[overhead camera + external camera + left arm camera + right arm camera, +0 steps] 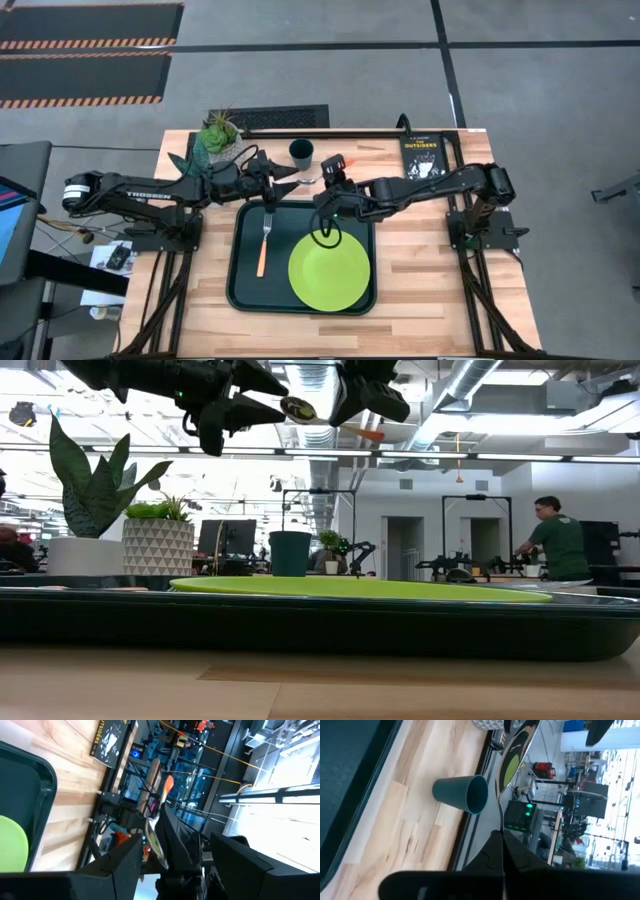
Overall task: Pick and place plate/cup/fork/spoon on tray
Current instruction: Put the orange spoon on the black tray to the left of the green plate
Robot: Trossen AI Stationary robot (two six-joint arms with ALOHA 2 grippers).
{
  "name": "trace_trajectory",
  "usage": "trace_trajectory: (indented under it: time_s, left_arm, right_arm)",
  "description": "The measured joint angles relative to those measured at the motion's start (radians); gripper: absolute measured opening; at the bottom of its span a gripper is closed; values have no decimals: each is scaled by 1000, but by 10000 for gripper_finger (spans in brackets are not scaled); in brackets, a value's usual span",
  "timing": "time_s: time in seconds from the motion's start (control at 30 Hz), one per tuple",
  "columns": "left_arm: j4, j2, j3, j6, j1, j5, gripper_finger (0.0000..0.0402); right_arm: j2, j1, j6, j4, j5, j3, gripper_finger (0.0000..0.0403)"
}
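Note:
The spoon (308, 181) is in the air over the table's far part, between my two grippers; its silver bowl (298, 408) points at my left gripper and its orange handle (167, 785) sticks out the other way. My right gripper (501, 837) is shut on it. My left gripper (177, 842) is open, its fingers wide apart just short of the bowl. The lime-green plate (328, 270) and the fork (265, 240) lie flat in the dark green tray (240, 290). The dark green cup (302, 152) stands on the table beyond the tray. My right gripper pinches the spoon's thin metal neck (499, 822) between its two fingers, between the bowl and the orange handle. The fingers come roughly level from the table's right and lie along the spoon. The spoon is lifted clear, high above the table, its bowl (512, 760) sticking out past the fingertips.
A white patterned pot with a plant (218, 135) stands at the far left of the table, and a black book (422, 157) lies at the far right. Bare wood shows on the table right of the tray. A person (560, 545) is in the room far behind.

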Motion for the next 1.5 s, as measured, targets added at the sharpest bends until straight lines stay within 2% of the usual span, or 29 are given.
trace_trajectory:
  time_s: [0.33, 0.43, 0.63, 0.8, 1.17, 1.5]
  left_arm:
    - [-11, 0, 0, 13, 1, 18, 211]
    - [-11, 0, 0, 18, 1, 19, 188]
    - [-8, 6, 0, 37, 1, 18, 131]
    - [-3, 20, 0, 34, 0, 27, 105]
    - [27, 60, 2, 25, 0, 44, 99]
    - [27, 60, 1, 30, 1, 19, 99]
  right_arm:
    - [0, -3, -52, 23, -9, 0, 3]
    - [0, -6, -52, 23, -43, 0, 3]
    - [0, -7, -52, 27, -47, 0, 3]
    - [0, -15, -72, 26, -50, 0, 3]
    - [0, -40, -105, 31, -57, -1, 3]
    - [0, -31, -105, 32, -58, -1, 3]
